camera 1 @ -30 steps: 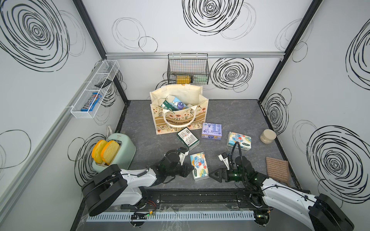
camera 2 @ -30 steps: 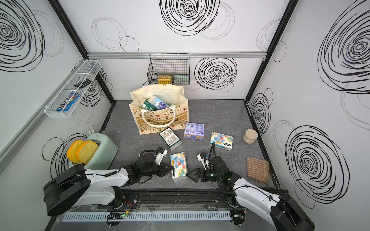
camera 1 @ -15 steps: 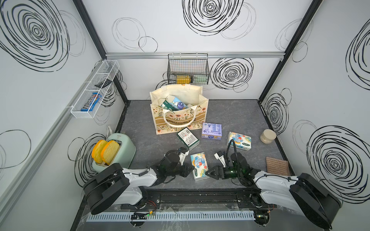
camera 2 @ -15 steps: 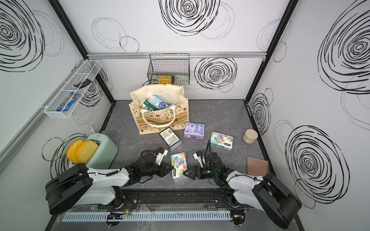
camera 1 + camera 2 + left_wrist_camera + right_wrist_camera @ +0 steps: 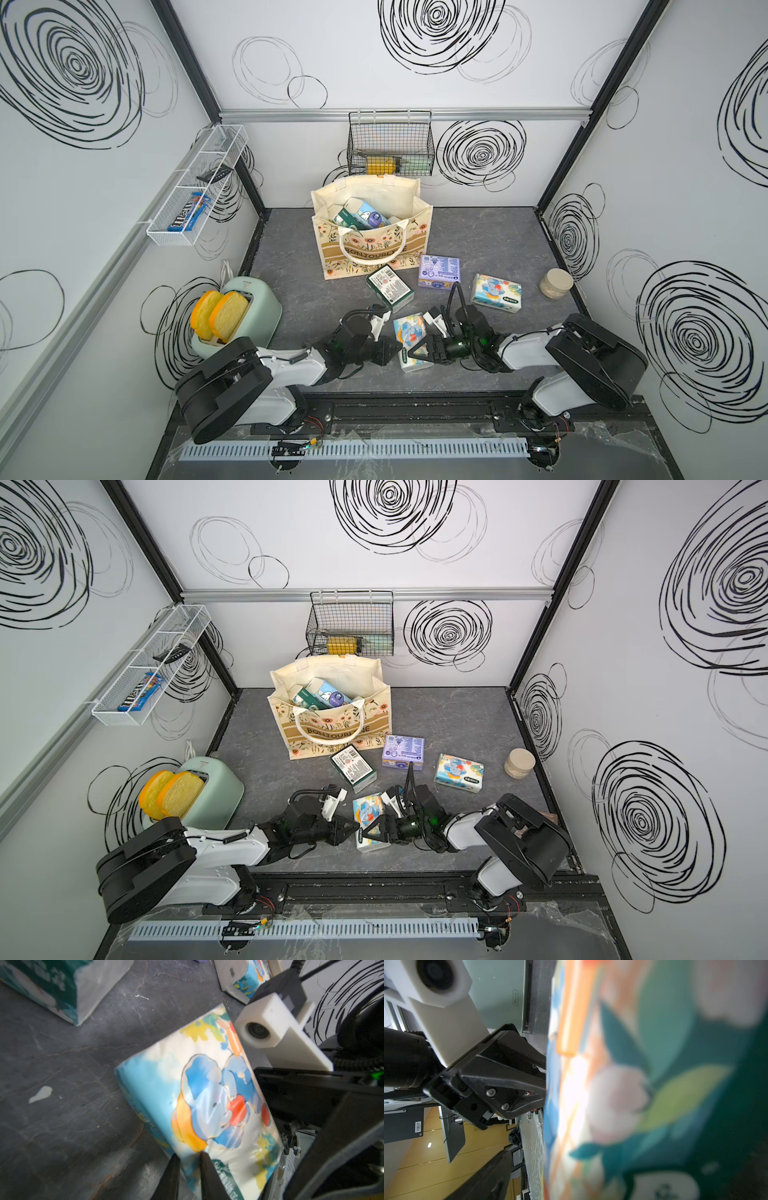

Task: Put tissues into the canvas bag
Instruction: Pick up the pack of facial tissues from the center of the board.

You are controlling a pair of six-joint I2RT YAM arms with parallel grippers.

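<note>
The white-and-blue elephant-print tissue pack (image 5: 654,1084) is a close blur in the right wrist view, cropped at the edges. The left wrist view cuts off the dark green plastic-wrapped tissue pack (image 5: 52,985). The black wire basket (image 5: 357,141) holds things too small to tell.

A toaster (image 5: 253,309) with two bread slices (image 5: 220,318) sits lower left. A black wire basket (image 5: 390,143) hangs upper centre, a white wire shelf (image 5: 195,187) upper left, a jar (image 5: 556,283) at right.

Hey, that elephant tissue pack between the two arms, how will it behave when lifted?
The elephant pack probably gives under a squeeze: its wrapper looks soft and puffy. The glossy film, shining in the left wrist view, may slip. Pinched at one corner by the left tool, it would likely sag.
</note>
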